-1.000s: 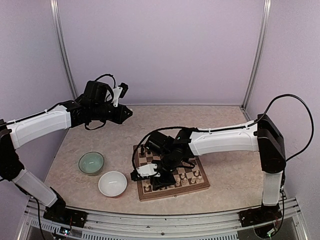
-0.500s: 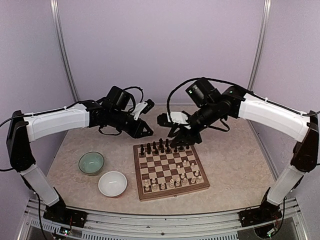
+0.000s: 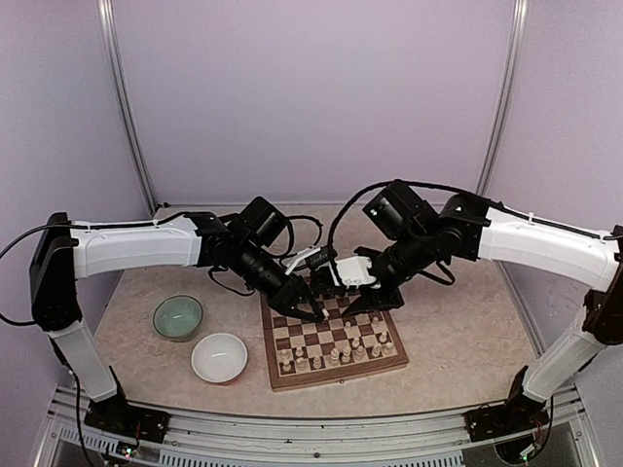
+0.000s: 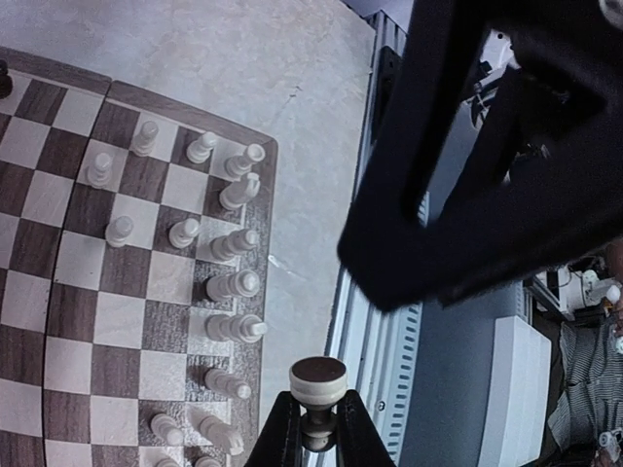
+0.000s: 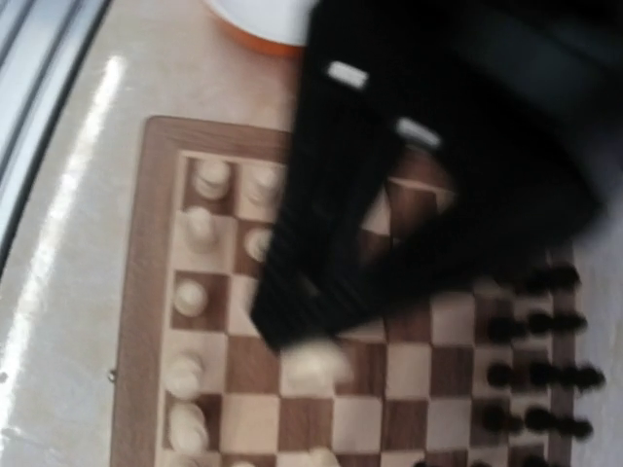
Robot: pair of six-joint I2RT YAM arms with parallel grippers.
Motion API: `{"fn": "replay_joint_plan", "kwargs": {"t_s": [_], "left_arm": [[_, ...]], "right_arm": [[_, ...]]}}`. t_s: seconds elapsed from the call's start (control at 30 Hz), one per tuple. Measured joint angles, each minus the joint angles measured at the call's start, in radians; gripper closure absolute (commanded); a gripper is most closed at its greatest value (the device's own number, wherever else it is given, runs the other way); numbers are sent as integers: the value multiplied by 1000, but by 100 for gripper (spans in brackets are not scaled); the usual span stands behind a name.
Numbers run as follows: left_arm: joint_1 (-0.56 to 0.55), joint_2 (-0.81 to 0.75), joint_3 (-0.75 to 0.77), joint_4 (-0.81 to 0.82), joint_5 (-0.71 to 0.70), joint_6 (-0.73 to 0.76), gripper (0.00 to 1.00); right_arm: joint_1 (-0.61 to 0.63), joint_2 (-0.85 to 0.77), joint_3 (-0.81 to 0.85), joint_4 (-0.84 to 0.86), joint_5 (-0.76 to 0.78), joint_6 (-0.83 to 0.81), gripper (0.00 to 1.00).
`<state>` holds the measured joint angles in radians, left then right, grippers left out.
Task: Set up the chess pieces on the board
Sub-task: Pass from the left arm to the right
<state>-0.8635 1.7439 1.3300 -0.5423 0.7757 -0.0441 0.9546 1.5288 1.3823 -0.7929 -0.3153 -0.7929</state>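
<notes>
A cream piece is held tight in the tips of the left gripper. It is pinched at its thin neck. Its round end is turned toward the wrist camera, so its long axis seems to run along the gripper.

In the top view this gripper is seen over the left half of the board, a little toward the far side. The cream rows are lined up along the near edge of the board. The held piece is likely to be handed to the right gripper next. Bare squares are seen in the second cream row, and one of them is likely meant for it. The dark pieces are lined up at the far edge.

The right gripper is hung over the far part of the board, just beside the left one. It is open, but how wide cannot be told, because its wrist view is blurred. Nothing is held in it.
</notes>
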Motion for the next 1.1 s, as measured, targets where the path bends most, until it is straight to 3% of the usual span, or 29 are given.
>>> {"fn": "replay_joint_plan", "kwargs": {"t_s": [0.43,0.5,0.73,1.0,1.1], "left_arm": [[-4,1,-8,19,122,-27,89],[-5,4,-10,21,127,-32,89],[-8,26,-21,24,133,-43,89],[-1,26,-44,50,104,-66,70],[8,-22,-122,132,47,-109,62]], "right_arm": [[126,59,-7,42,177,-12,56],[142,67,-7,48,195,-13,61],[174,101,-9,53,261,-19,89],[171,103,-40,89,287,-12,98],[132,99,-47,100,221,23,98]]}}
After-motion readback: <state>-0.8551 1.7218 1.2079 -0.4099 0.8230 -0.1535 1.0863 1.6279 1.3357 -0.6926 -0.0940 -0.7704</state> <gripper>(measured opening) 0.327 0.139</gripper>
